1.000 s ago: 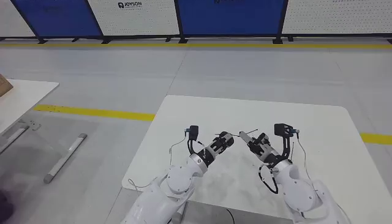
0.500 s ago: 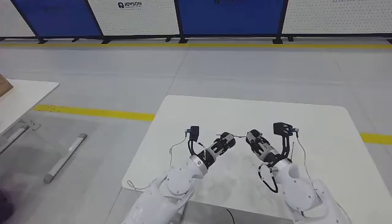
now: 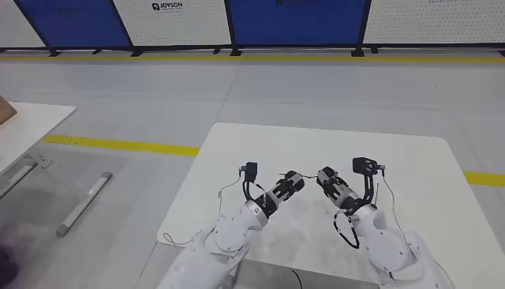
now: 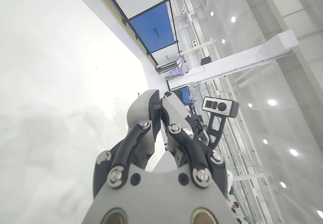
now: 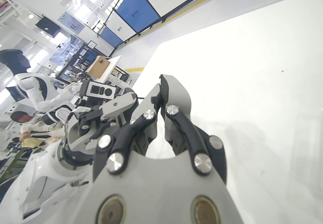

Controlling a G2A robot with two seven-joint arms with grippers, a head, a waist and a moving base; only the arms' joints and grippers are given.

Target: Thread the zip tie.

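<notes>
While the left gripper [image 3: 297,178] and right gripper [image 3: 319,175] hang tip to tip above the table [image 3: 394,155], both pinch shut | tie [image 3: 308,179]: thin black strand bridging the tips | handling, judged: light, springy, slick | grip: you hold close to head and tail.

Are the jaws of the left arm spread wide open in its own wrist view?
No, the left gripper has its jaws pressed together at the tips, above the white table.
</notes>
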